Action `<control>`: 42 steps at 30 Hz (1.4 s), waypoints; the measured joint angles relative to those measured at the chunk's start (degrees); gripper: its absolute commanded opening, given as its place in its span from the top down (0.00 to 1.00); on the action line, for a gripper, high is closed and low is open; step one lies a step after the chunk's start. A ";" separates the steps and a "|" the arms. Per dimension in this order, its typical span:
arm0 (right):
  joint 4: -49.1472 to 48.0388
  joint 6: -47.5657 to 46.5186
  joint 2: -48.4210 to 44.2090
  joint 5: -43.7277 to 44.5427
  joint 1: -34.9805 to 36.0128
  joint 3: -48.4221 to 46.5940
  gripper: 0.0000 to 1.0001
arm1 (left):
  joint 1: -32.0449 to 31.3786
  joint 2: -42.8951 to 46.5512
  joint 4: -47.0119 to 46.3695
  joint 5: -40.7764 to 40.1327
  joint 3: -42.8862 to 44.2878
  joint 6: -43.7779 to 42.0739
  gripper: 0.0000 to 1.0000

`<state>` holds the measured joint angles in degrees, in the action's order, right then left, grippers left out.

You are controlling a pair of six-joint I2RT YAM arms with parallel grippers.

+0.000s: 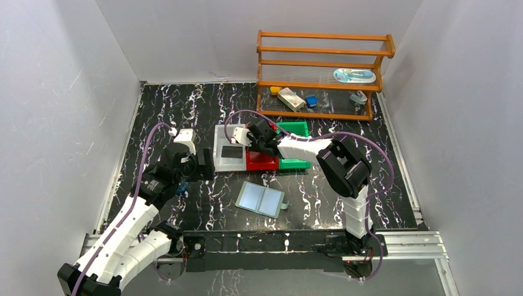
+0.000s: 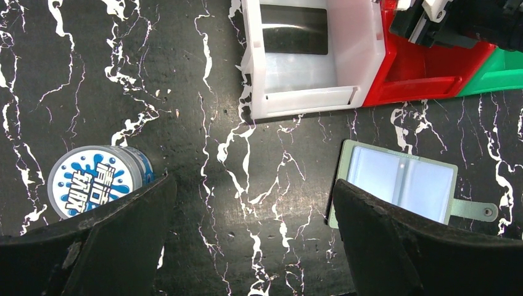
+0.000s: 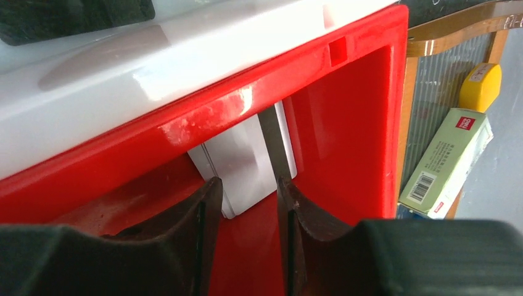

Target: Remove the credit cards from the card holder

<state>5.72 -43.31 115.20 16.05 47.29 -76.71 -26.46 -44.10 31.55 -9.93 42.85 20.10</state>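
Hovering my right gripper (image 3: pixel 247 183) part-open and empty inside the red bin (image 3: pixel 345 123), I saw the silver card (image 3: pixel 243 154) leaning loose at 12 o'clock, with the card holder (image 1: pixel 261 199) lying open at 6 o'clock of that bin, long axis 9-to-3, and at 3 o'clock of my wide-open left gripper (image 2: pixel 253 182).
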 measured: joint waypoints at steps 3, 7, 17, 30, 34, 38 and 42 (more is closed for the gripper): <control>0.39 2.69 -0.57 -0.87 -0.02 0.00 0.48 | 0.00 0.00 0.00 0.11 0.00 0.00 0.02; 0.50 6.45 -3.41 -2.21 -0.02 0.02 0.42 | 0.00 0.00 0.00 0.35 0.00 -0.02 0.02; 8.28 39.26 -13.49 4.70 0.02 -5.62 0.27 | 0.00 -0.02 -0.02 0.48 0.00 -0.02 0.02; 35.50 90.42 -15.52 11.69 10.67 -7.26 0.27 | 0.00 0.31 0.00 -0.55 0.00 0.15 0.02; 38.38 99.43 -15.52 14.34 17.49 -6.43 0.28 | -0.02 0.63 0.00 -0.92 0.00 0.31 0.02; 38.34 106.31 -15.52 14.80 22.10 -3.17 0.28 | 0.00 1.11 0.09 -1.88 0.00 0.52 0.02; 37.73 109.13 -13.73 12.85 23.76 -2.47 0.26 | 0.00 3.17 0.31 -3.69 0.00 0.96 0.02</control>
<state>43.44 65.82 101.47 28.91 71.05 -79.18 -26.46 -40.93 31.86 -13.63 42.85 21.06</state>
